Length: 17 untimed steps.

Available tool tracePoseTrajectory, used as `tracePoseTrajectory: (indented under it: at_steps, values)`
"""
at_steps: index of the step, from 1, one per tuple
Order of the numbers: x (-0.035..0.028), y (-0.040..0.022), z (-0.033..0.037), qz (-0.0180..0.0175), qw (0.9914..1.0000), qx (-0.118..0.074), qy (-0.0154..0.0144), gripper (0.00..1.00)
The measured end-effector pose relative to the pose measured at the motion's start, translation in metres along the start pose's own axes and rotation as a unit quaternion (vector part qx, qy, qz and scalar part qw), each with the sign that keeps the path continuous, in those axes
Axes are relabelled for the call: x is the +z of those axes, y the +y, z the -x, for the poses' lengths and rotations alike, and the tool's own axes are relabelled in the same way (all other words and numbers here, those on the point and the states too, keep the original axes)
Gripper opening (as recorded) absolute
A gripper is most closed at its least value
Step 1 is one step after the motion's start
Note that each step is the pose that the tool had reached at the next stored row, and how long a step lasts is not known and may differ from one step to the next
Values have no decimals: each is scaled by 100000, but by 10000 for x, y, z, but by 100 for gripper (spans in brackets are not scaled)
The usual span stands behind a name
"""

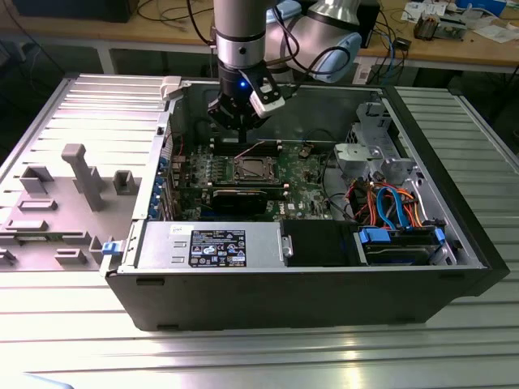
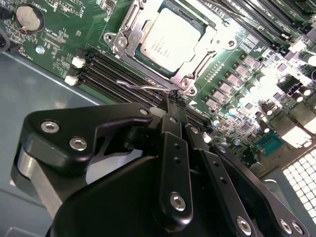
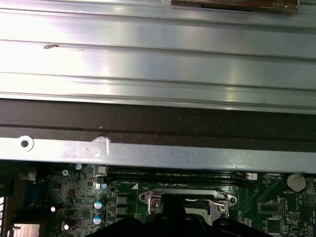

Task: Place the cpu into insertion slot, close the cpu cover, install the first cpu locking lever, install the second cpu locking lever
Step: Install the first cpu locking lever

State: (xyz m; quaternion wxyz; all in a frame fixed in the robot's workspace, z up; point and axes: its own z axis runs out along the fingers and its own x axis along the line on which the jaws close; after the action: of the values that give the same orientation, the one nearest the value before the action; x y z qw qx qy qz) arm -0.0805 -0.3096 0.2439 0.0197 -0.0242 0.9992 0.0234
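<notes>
The cpu point(image 2: 168, 42), a square chip with a silver-grey top, lies in the insertion slot point(image 2: 174, 75) on the green motherboard. The cpu cover point(image 2: 122, 43), a silver frame, lies flat around it. A thin wire locking lever point(image 2: 140, 87) runs along the socket edge beside the memory slots. My gripper point(image 2: 174, 101) is shut, its black fingertips pressed together right by this lever's end at the socket corner, with nothing seen between them. In the exterior view the gripper point(image 1: 241, 128) hangs inside the case just behind the socket point(image 1: 254, 168). The first wrist view has the covered socket point(image 3: 187, 200).
The open computer case point(image 1: 268, 292) surrounds the board, with its metal wall point(image 3: 158, 153) close behind the gripper. Memory slots point(image 2: 123, 74) lie next to the socket. A drive cage and coloured cables point(image 1: 389, 203) fill the exterior view's right. A grey fixture plate point(image 1: 73, 186) lies at its left.
</notes>
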Motion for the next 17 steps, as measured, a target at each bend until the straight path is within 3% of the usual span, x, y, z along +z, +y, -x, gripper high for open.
tracePoseTrajectory:
  at_steps: [17]
  values:
    - [11, -1, 20, -5, 100000, 74, 10, 11]
